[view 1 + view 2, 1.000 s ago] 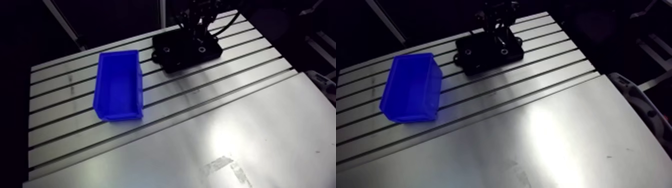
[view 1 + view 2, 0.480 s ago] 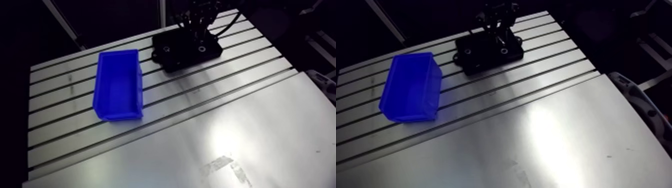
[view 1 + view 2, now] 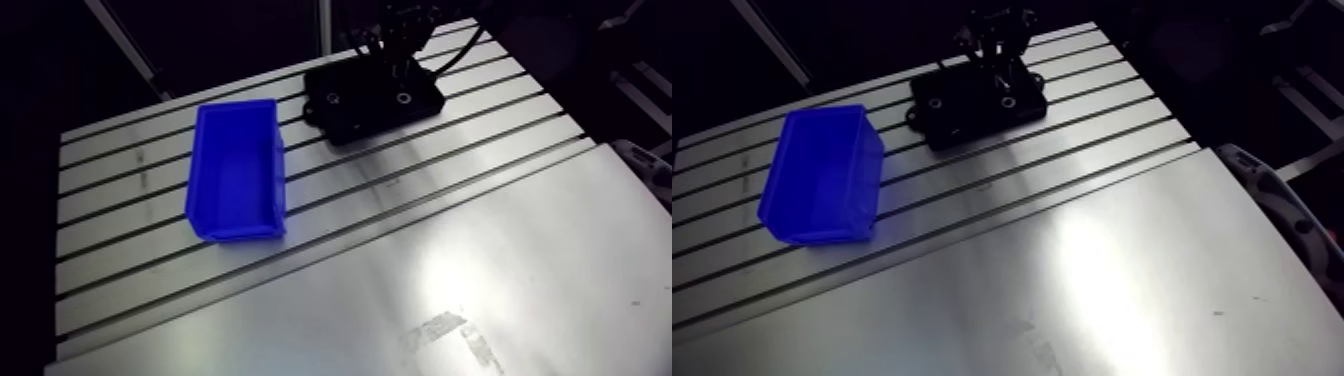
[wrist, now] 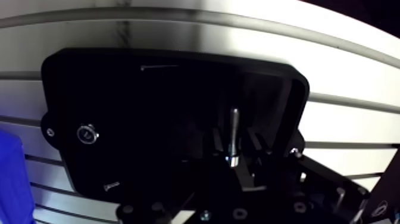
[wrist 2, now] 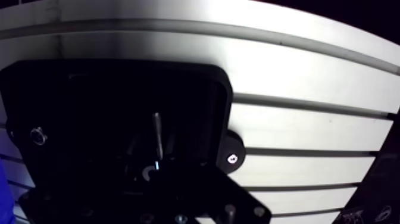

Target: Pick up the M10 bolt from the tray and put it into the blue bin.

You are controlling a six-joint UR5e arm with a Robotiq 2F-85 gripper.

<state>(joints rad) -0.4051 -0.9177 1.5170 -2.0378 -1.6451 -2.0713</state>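
Big slotted counter point(image 3: 480, 250) first: if the bolt slips on the way over, I'd bet it rolls into one of those slots and is a pain to fish out. The bin point(image 3: 237, 170) sits open side up near the tray, not touching it, so the carry looks short. Its wall is in the way though, and a low lift could knock the bolt against it. The tray point(image 3: 350, 122) is black and its pocket is dark, so my other worry is a scrape on the pocket wall, or an off-centre grab that tips the bolt out on the lift. The hand point(image 4: 235, 146) is low over the tray, right at that pocket, with the bolt lined up on its middle in the wrist view. How far it's closed, honestly can't tell, it's all black on black down there. The bolt point(image 4: 233, 128) is in the tray, at the end away from the bin, shank pointing ahead of the hand, and not lifted clear as far as I can judge. A smaller fastener point(image 4: 87, 133) sits at the tray's bin end, well apart from it.
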